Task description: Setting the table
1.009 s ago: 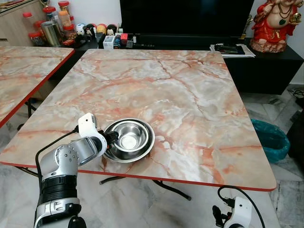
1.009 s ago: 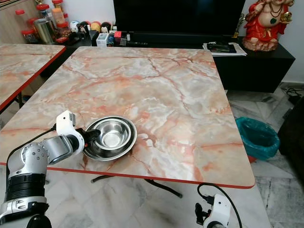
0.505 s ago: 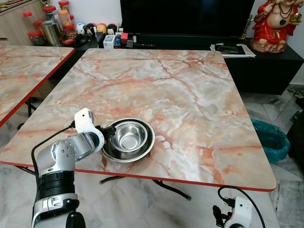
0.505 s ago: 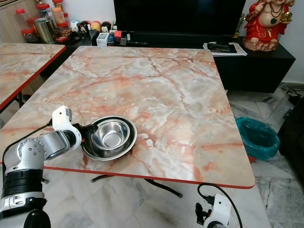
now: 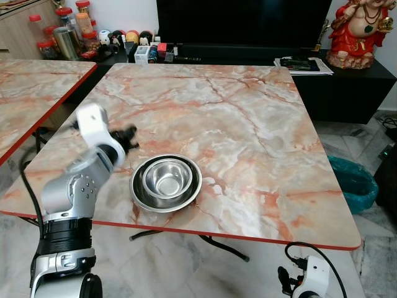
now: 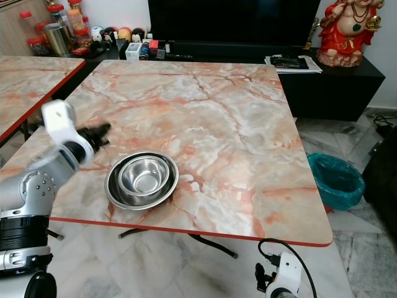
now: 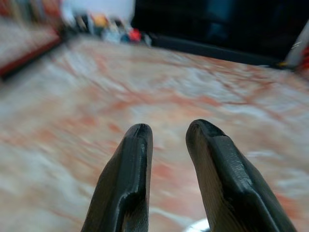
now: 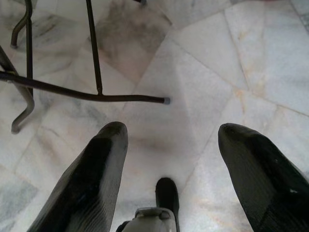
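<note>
Left hand (image 5: 129,138) raised above tabletop (image 5: 248,124), fingers slightly apart, holding nothing. Nested steel bowls (image 5: 166,182) lie just beside it, nearer the edge; inner bowl empty.

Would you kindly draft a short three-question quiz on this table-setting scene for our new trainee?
1. True or false: the left gripper is gripping the steel bowls.
2. Which colour edges the marble table: (a) blue, (b) red, (c) black?
3. What lies under the right gripper?

Key:
1. False; it is above the table, apart from the bowls, jaws slightly parted and empty.
2. (b).
3. The tiled floor.
</note>
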Controlling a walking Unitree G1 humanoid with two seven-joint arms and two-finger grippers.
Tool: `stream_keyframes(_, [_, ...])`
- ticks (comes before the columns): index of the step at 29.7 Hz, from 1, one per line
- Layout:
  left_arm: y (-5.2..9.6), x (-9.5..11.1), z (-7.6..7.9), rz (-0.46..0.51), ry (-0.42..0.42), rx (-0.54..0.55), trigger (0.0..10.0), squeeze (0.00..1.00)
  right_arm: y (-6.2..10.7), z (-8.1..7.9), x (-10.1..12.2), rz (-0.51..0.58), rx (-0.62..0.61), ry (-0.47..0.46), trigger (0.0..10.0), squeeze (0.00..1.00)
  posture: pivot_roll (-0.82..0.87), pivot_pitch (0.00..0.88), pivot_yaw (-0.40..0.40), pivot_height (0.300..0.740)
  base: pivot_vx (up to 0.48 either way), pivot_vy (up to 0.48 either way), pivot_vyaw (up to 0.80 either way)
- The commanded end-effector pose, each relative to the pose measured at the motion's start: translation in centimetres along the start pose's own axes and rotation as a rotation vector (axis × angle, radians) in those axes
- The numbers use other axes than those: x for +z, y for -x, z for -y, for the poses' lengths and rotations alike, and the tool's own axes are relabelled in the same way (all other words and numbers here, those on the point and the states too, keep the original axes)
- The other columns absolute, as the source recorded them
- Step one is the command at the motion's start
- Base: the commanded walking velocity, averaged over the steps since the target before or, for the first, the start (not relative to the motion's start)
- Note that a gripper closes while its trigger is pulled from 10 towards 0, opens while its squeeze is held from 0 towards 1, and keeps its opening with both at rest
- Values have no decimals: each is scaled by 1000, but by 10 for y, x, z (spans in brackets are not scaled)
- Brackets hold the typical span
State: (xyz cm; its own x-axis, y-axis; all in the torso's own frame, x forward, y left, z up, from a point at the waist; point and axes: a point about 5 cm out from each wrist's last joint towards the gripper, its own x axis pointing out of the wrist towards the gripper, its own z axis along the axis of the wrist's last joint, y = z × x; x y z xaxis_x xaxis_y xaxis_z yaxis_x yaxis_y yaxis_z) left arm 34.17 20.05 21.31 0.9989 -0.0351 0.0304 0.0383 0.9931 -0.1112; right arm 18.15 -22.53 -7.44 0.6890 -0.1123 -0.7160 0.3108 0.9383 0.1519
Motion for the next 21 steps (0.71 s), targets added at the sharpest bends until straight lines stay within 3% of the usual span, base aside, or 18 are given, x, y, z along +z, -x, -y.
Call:
stream_keyframes(1, [4, -7, 0, 36, -98, 2, 10000, 0, 0, -1, 4, 35, -4, -23, 10000, 0, 47, 10, -1, 736, 0, 0, 0])
stream_keyframes(4, [7, -17, -1, 55, -165, 9, 10000, 0, 0, -1, 5, 44, -8, -26, 10000, 0, 44, 6, 1, 736, 0, 0, 0])
stream_keyframes(9, [25, -54, -15, 101, -263, 72, 10000, 0, -1, -2, 8, 81, -6, -50, 10000, 0, 33, 5, 4, 736, 0, 0, 0])
stream_keyframes(18, [29, -62, -15, 158, -343, 87, 10000, 0, 0, -2, 9, 93, -6, -56, 10000, 0, 44, 0, -1, 736, 0, 0, 0])
stream_keyframes(21, [27, -68, -11, 159, -311, 90, 10000, 0, 0, -2, 9, 90, -5, -51, 10000, 0, 33, 0, -2, 736, 0, 0, 0])
